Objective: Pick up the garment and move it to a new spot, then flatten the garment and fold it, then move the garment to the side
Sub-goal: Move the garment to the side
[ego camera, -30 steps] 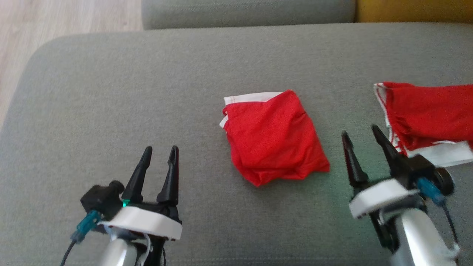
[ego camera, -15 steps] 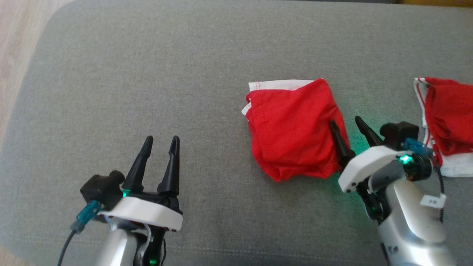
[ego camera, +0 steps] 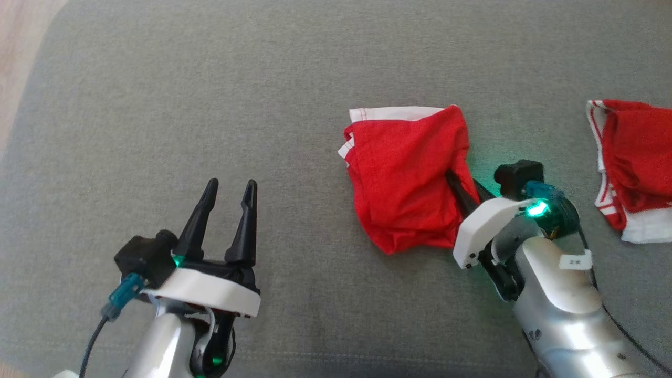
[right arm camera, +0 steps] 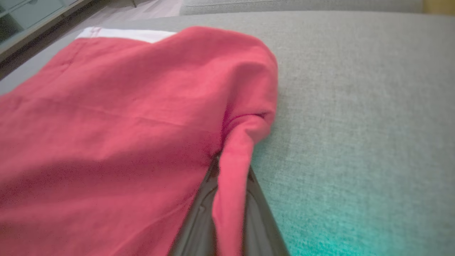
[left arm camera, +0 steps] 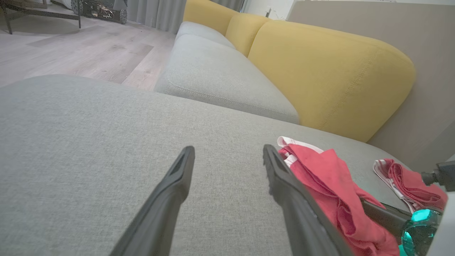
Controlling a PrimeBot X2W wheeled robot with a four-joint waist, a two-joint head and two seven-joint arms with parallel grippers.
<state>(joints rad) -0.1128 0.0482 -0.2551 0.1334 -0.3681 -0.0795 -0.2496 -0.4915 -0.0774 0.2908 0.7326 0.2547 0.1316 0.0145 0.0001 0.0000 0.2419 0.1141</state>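
**A:** So what's been changed in the last second?

**B:** The right gripper (ego camera: 462, 190) has been brought over from beside the other garment (ego camera: 638, 157) to the right edge of the garment (ego camera: 404, 173). Its fingers (right arm camera: 197, 220) were spread a second ago and have now been closed. A ridge of red cloth is pinched between them, best seen in the right wrist view.

**A:** And the garment itself, has it been moved?

**B:** Not really. It's still lying bunched on the grey cushion (ego camera: 184, 105), a bit right of the middle, with the white band at the far edge. The head was tipped down, so the shift in the picture isn't counted as a move. Only the right edge has been puckered toward the fingers.

**A:** Left side?

**B:** Nothing's been done there. The left gripper (ego camera: 231, 184) is still held at the lower left, well apart from the garment, with its fingers spread and nothing between them.

**A:** So where's the task left?

**B:** The first step is judged to be only just begun: the grip is made, but nothing's been lifted yet. The pinch looks thin, so it could be lost on the lift, or only the top layer might get taken and the bundle unrolled. A spot clear of the other garment should probably be picked. Flattening and folding are all still to be done.
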